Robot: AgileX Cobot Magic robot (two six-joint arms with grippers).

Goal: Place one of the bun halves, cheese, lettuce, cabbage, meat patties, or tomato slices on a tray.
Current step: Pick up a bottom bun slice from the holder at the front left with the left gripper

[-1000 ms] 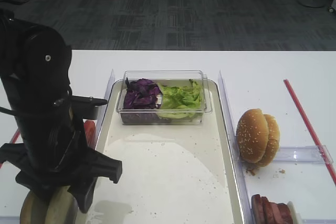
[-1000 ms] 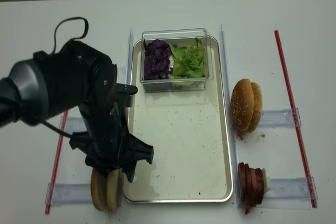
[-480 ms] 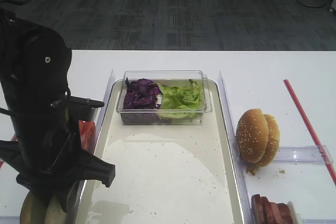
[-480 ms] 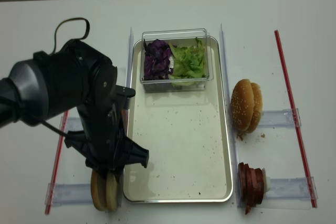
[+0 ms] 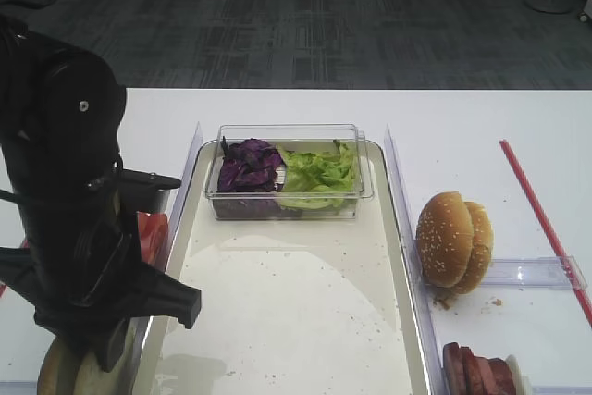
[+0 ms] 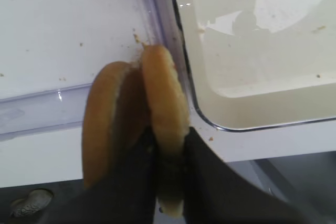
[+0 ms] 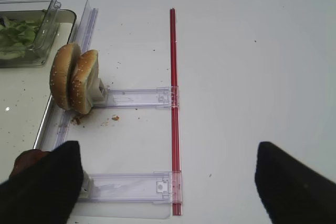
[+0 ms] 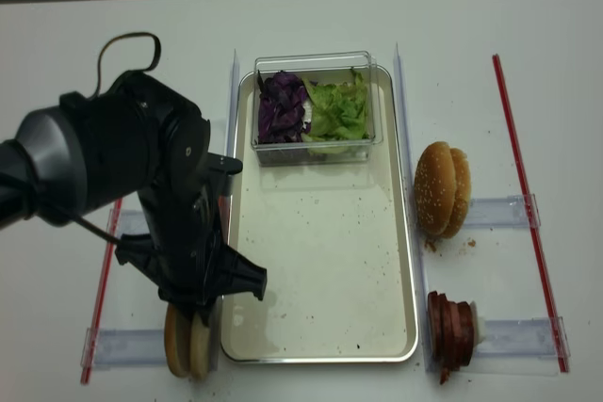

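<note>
We see the silvery metal tray (image 8: 320, 261) lying along the middle of the white table (image 8: 528, 63), bare except for crumbs and a clear tub (image 8: 316, 105) at its far end holding purple cabbage (image 8: 281, 105) and green lettuce (image 8: 341, 108). Our left arm (image 8: 122, 195) bends down over the tray's near left corner. There, just outside the rim, two seedless bun halves (image 6: 134, 129) stand on edge side by side. In the left wrist view the left gripper (image 6: 168, 182) has its jaws clenched on the bun half (image 6: 164, 124) nearer the tray, one finger wedged between the two halves. The right gripper (image 7: 163, 182) hangs idle with its jaws spread, well apart from the sesame buns (image 7: 76, 85).

We judge this to be the grasping step, with nothing delivered yet. The next move calls for lifting the half straight up, clearing the rim and its neighbour, then laying it flat on the tray.
</note>
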